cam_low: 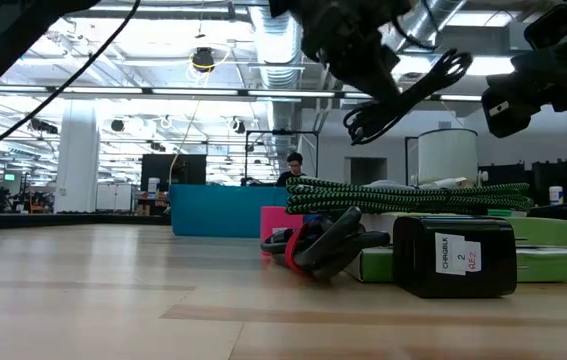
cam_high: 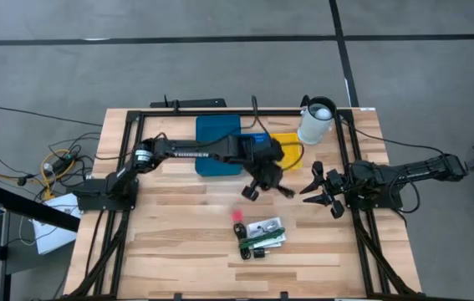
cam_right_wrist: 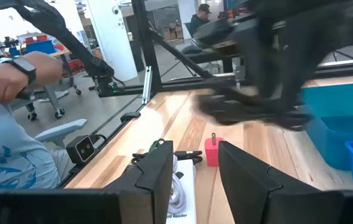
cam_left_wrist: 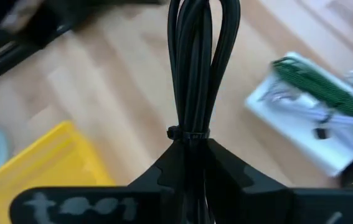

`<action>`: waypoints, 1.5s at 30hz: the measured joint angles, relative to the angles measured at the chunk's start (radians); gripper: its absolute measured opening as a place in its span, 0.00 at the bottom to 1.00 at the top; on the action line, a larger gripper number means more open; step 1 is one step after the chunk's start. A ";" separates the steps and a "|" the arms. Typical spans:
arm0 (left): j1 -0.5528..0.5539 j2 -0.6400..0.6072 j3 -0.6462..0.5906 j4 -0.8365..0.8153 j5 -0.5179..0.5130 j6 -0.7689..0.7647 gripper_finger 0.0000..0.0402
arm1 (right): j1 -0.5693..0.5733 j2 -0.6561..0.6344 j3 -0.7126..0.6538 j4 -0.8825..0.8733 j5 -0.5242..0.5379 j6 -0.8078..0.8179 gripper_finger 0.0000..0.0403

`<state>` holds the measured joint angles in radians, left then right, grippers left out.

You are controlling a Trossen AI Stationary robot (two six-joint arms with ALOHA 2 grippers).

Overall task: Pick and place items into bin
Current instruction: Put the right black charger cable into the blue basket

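My left gripper (cam_high: 262, 179) hangs over the table's middle, just in front of the yellow bin (cam_high: 288, 146), and is shut on a black bundled cord (cam_left_wrist: 192, 68). The other items lie nearer the front: a tiny pink-red piece (cam_high: 237, 216) and a pile (cam_high: 260, 235) made up of a white printed card (cam_left_wrist: 313, 124), a green braided cord (cam_low: 403, 195) and a black labelled block (cam_low: 453, 256). My right gripper (cam_right_wrist: 192, 168) waits open at the table's right side, with nothing between its fingers. My left gripper pinches the cord bundle between its two fingers, just behind the small tie (cam_left_wrist: 188, 133) that binds it. The fingers slant down from the table's left. The looped end (cam_low: 403, 100) sticks out past the fingertips, and the bundle is lifted clear of the table.
A blue bin (cam_high: 218, 144) stands at the back, left of the yellow bin, and a white jug (cam_high: 316, 122) at the back right. A black frame (cam_high: 128, 150) runs round the table. People are in the room beyond, one with an arm (cam_right_wrist: 14, 74) close by the table.
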<state>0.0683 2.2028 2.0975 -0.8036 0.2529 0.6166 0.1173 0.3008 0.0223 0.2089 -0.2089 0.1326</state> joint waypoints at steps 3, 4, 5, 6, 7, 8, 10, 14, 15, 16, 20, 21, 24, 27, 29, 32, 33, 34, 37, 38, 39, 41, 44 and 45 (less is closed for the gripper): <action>0.047 0.000 0.003 0.005 -0.004 -0.031 0.08 | 0.000 0.000 0.000 0.000 0.000 0.000 0.30; 0.064 0.000 0.003 0.008 -0.003 -0.047 0.08 | 0.000 0.000 0.000 0.000 0.000 0.000 0.30; 0.082 0.000 0.003 0.008 -0.004 -0.065 0.08 | 0.000 0.000 0.000 0.000 0.000 0.000 0.30; 0.100 0.000 0.003 0.009 -0.004 -0.087 0.08 | 0.000 0.000 0.000 0.000 0.000 0.000 0.30; 0.118 0.000 0.003 0.013 -0.005 -0.112 0.08 | 0.000 0.000 0.000 0.000 0.000 0.000 0.30; 0.135 0.000 0.003 0.021 -0.009 -0.144 0.08 | 0.000 0.000 0.000 0.000 0.000 0.000 0.30; 0.169 0.000 0.003 0.050 -0.026 -0.215 0.08 | 0.000 0.000 0.000 0.000 0.000 0.000 0.30; 0.221 0.000 0.003 0.119 -0.085 -0.333 0.08 | 0.000 0.000 0.000 0.000 0.000 0.000 0.30; 0.233 0.000 0.003 0.132 -0.106 -0.356 0.08 | 0.000 0.000 0.000 0.000 0.000 0.000 0.30; 0.243 0.000 0.003 0.139 -0.124 -0.377 0.08 | 0.000 0.000 0.000 0.000 0.000 0.000 0.30; 0.275 0.000 -0.026 0.172 -0.143 -0.473 0.08 | 0.000 0.000 0.000 0.000 0.000 0.000 0.30; 0.279 0.000 -0.036 0.173 -0.148 -0.492 0.08 | 0.000 0.000 0.000 0.000 0.000 0.000 0.30; 0.276 0.000 -0.081 0.221 -0.172 -0.525 0.08 | 0.000 0.000 0.000 0.000 0.000 0.000 0.30; 0.265 0.000 -0.104 0.228 -0.198 -0.545 0.08 | 0.000 0.000 0.000 0.000 0.000 0.000 0.30; 0.256 0.000 -0.126 0.237 -0.219 -0.556 0.08 | 0.000 0.000 0.000 0.000 0.000 0.000 0.30; 0.245 0.002 -0.141 0.174 -0.267 -0.560 0.08 | 0.000 0.000 0.000 0.000 0.000 0.000 0.30; 0.243 0.002 -0.141 0.165 -0.280 -0.571 0.08 | 0.000 0.000 0.000 0.000 0.000 0.000 0.30; 0.241 0.002 -0.140 0.160 -0.292 -0.578 0.08 | 0.000 0.000 0.000 0.000 0.000 0.000 0.30; 0.235 0.000 -0.139 0.128 -0.321 -0.588 0.09 | 0.000 0.000 0.000 0.000 0.000 0.000 0.30; 0.234 0.001 -0.140 0.119 -0.326 -0.594 0.09 | 0.000 0.000 0.000 0.000 0.000 0.000 0.30; 0.234 0.001 -0.140 0.115 -0.327 -0.603 0.09 | 0.000 0.000 0.000 0.000 0.000 0.000 0.30; 0.233 0.000 -0.139 0.093 -0.317 -0.620 0.09 | 0.000 0.000 0.000 0.000 0.000 0.000 0.30; 0.232 0.000 -0.139 0.048 -0.310 -0.640 0.09 | 0.000 0.000 0.000 0.000 0.000 0.000 0.30; 0.232 0.000 -0.140 0.048 -0.310 -0.649 0.09 | 0.000 0.000 0.000 0.000 0.000 0.000 0.30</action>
<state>0.3000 2.2032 1.9579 -0.7552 -0.0570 -0.0324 0.1169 0.3008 0.0223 0.2092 -0.2088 0.1322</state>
